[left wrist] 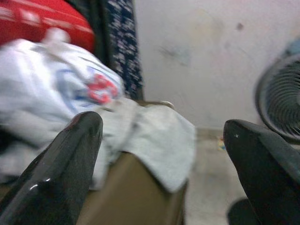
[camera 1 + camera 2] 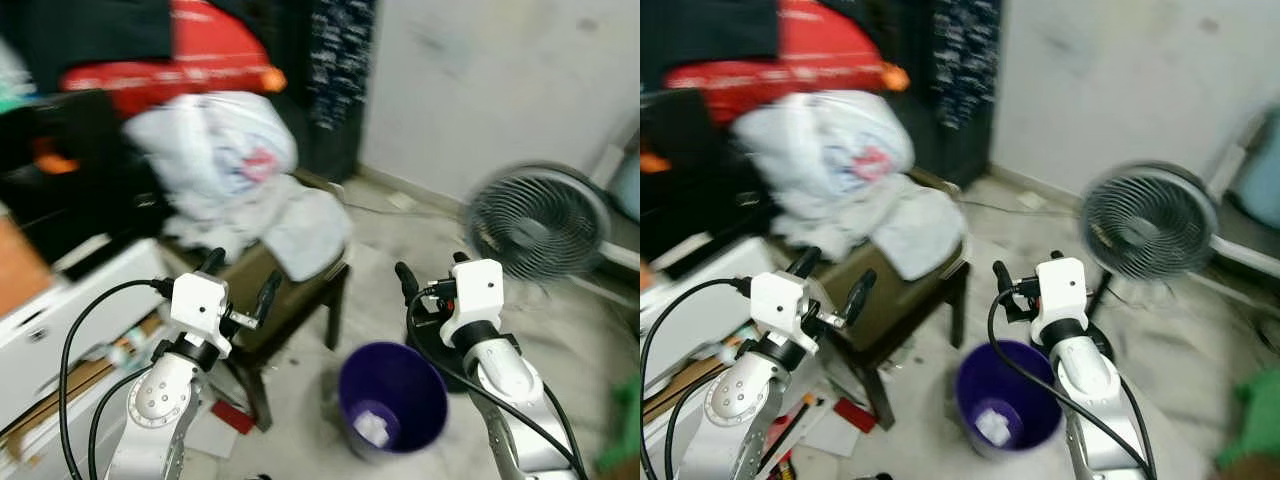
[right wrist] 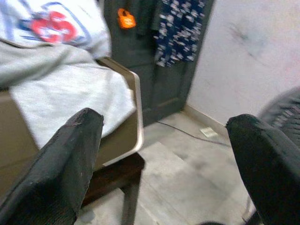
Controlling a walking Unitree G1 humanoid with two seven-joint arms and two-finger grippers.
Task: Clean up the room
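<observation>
A brown case on a dark wooden stool stands in the middle of a cluttered, motion-blurred room, and most things are best placed from it. A heap of pale clothes (image 2: 240, 170) lies on the case, one grey piece drooping over the front edge; the blur hides how many garments there are. Behind the case a red thing (image 2: 175, 55) sits on dark furniture, its shape smeared. On the floor just beside the stool's front leg stands a purple bucket (image 2: 392, 400) with a scrap of white inside that is too blurred to identify. Past the bucket, well apart from the stool, a round fan (image 2: 537, 222) stands near the wall, partly cut off in the wrist views.

The left gripper (image 2: 240, 280) hovers in front of the case, fingers spread apart and holding nothing. The right gripper (image 2: 432, 272) hangs above the bucket, between stool and fan, also spread wide and empty.
</observation>
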